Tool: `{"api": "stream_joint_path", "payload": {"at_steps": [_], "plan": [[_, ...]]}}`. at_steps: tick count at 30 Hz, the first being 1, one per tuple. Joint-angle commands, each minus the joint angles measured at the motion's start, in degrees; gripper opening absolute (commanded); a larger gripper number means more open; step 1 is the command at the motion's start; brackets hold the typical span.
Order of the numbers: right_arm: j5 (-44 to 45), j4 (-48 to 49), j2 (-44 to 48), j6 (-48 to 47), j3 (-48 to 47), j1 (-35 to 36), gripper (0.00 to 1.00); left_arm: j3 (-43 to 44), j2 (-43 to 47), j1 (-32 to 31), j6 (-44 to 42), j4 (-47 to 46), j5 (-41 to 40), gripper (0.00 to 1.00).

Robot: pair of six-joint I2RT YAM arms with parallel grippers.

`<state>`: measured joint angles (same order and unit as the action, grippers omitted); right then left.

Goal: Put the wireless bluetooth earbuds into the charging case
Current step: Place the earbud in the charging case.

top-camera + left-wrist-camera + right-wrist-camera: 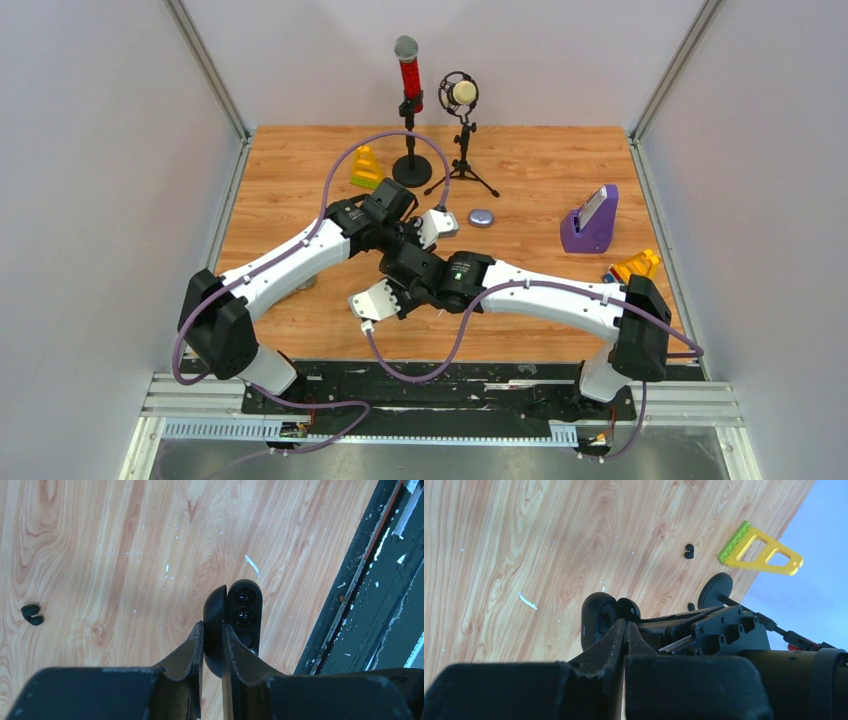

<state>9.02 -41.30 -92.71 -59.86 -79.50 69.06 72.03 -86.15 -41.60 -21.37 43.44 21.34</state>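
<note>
Both arms reach in from the near edge of the table [560, 180] and cross at its middle. There the left gripper [212, 630] is clamped tight on the opened black charging case [244, 611]. The case's lid stands to one side and two glossy round sockets face the camera. Whether buds sit in the sockets I cannot tell.

The right gripper [625, 626] has its fingers pressed fully together, with nothing visible between them. Its tips are just beside the mouth of the case. A small black rounded form sits right at the tips, but I cannot tell whether it is a bud or part of the case.

Well to the right lies an orange piece [635, 265].

Beyond the case a loose black earbud [689, 551] rests on bare wood, near a yellow-green triangular piece [759, 550] and the round stand base [715, 591]. The left wrist view also shows a black earbud [31, 614] on the wood, well apart from the case. I cannot tell whether it is the same one.

Farther right are a lilac-grey oval object [481, 217] and a purple stand [590, 225]. At the far edge stand a red microphone [408, 75] and a round microphone [461, 93] on a tripod.
</note>
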Motion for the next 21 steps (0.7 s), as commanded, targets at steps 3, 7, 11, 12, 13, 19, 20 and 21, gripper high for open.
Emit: {"api": "stream_joint_path", "payload": {"at_steps": [3, 7, 11, 12, 13, 19, 20, 21], "plan": [[0.3, 0.5, 1.6, 0.4, -1.9, -0.4, 0.0, 0.8, 2.3, -0.4, -0.8, 0.0, 1.5, 0.21], [0.5, 1.5, 1.1, 0.4, 0.0, -0.4, 0.0, 0.8, 2.5, -0.4, -0.8, 0.0, 1.4, 0.21], [2.9, 5.1, 0.4, -0.2, 2.4, -0.5, 0.0, 0.8, 2.8, -0.4, -0.8, 0.1, 1.4, 0.21], [3.6, 5.9, 0.3, -0.5, 2.9, -0.7, 0.0, 0.7, 2.8, -0.4, -0.8, 0.1, 1.4, 0.21], [4.1, 6.6, 0.0, -0.7, 3.3, -0.8, 0.0, 0.7, 2.9, -0.4, -0.8, 0.1, 1.5, 0.21], [4.2, 8.2, -0.2, -0.6, 4.1, -1.7, 0.0, 0.7, 3.2, -0.4, -0.8, 0.1, 1.8, 0.21], [4.3, 8.4, -0.2, -0.7, 4.1, -1.8, 0.0, 0.7, 3.3, -0.4, -0.8, 0.0, 1.8, 0.21], [4.2, 8.4, -0.2, -0.7, 4.2, -1.9, 0.0, 0.6, 3.4, -0.4, -0.8, 0.0, 1.9, 0.21]]}}
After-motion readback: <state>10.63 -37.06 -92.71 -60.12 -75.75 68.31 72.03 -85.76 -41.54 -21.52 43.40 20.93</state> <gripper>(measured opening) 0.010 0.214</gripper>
